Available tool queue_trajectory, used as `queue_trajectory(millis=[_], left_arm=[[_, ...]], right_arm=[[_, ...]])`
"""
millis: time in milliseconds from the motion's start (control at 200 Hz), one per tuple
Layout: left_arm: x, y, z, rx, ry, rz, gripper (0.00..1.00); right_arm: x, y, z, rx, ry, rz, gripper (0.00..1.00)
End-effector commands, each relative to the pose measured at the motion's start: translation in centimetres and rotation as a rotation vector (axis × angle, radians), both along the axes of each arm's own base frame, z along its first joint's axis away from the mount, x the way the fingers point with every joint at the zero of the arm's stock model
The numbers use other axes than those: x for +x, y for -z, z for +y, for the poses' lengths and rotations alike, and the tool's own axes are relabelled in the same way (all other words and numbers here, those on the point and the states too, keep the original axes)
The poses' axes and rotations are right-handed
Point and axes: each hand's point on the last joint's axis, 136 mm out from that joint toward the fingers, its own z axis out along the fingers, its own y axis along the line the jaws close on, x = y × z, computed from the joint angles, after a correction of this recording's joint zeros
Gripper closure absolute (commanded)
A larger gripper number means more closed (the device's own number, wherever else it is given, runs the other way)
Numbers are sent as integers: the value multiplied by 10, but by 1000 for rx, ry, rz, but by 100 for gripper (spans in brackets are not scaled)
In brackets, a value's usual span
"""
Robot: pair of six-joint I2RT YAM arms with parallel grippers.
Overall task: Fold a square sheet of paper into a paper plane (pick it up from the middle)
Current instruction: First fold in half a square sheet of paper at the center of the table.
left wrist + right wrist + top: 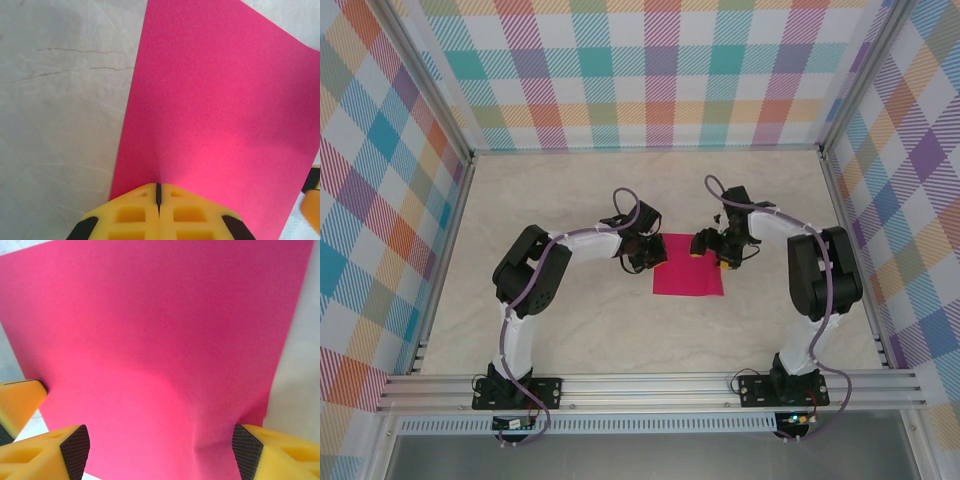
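The square sheet of paper lies flat in the middle of the table, magenta-pink and unfolded. My left gripper is at its left edge. In the left wrist view its yellow fingers are shut tight, tips down on the sheet; I cannot tell whether any paper is pinched between them. My right gripper is over the sheet's far right part. Its jaws stand wide open on the paper, which bulges slightly between the pads and wrinkles by the right pad. No paper plane shape shows.
The beige table top is bare around the sheet. Plaid walls close the back and both sides. An aluminium rail runs along the near edge by the arm bases.
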Motion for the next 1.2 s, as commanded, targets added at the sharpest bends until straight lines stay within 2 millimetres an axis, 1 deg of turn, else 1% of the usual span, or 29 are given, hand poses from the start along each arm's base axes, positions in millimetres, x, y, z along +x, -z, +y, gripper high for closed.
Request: queue_trajectory(millis=[0,95,245,360,455,510,590,755,825,905,915,940,1010,1065,1195], left_arm=[[-25,26,30,144,-5,71,100],[-28,23,35,160,-2,70,100],[-34,14,48,186,-13,51,100],[-41,9,43,135,6,55,100],[-53,13,49,131,5,84,100],[-61,15,56,135,-6,95,100],[-66,17,61,143,-11,98,100],[-63,20,58,130,-19,93,100],[-62,22,56,118,-23,89,100],[-64,27,59,126,-27,97,100],[-60,25,56,110,-27,79,100],[-58,25,55,103,-30,72,100],[-59,30,57,93,-38,77,100],[-60,34,60,83,-52,87,100],[-61,38,65,65,-74,97,100]], right_arm=[[-7,-15,-18,-93,-2,-23,21],[-12,-9,-13,-71,-22,12,21],[-20,-9,9,-43,-99,16,22],[-20,-7,21,-85,-129,14,22],[-22,-7,37,-78,-164,17,22],[-23,-3,46,-84,-181,23,22],[-24,3,55,-80,-205,30,23],[-26,15,63,-80,-253,55,24],[-31,23,65,-62,-263,81,25],[-40,29,71,-14,-275,113,25],[-42,29,72,-5,-277,117,25],[-44,30,75,16,-279,122,25],[-50,27,84,87,-291,134,25],[-52,24,89,122,-292,132,25],[-47,17,89,117,-289,106,24]])
